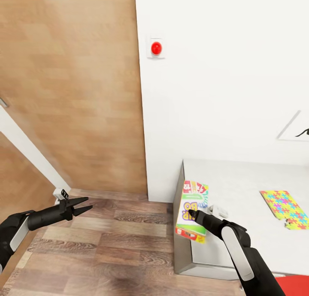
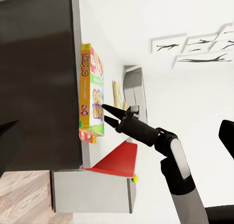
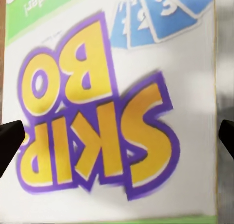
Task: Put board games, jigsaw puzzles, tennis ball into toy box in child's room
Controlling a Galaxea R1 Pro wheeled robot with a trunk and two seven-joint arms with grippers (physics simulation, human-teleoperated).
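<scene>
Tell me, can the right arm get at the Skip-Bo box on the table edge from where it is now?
Probably yes. The right tool is open and already right at the Skip-Bo box, which overhangs the table edge; nothing sits between them, and the jigsaw puzzle lies well aside.

Beside the smooth matt pale table [image 1: 240, 188], the floor [image 1: 120, 244] is grained wood plank, the board game [image 1: 192, 210] printed glossy card, the wall [image 1: 223, 73] flat matt white.
</scene>
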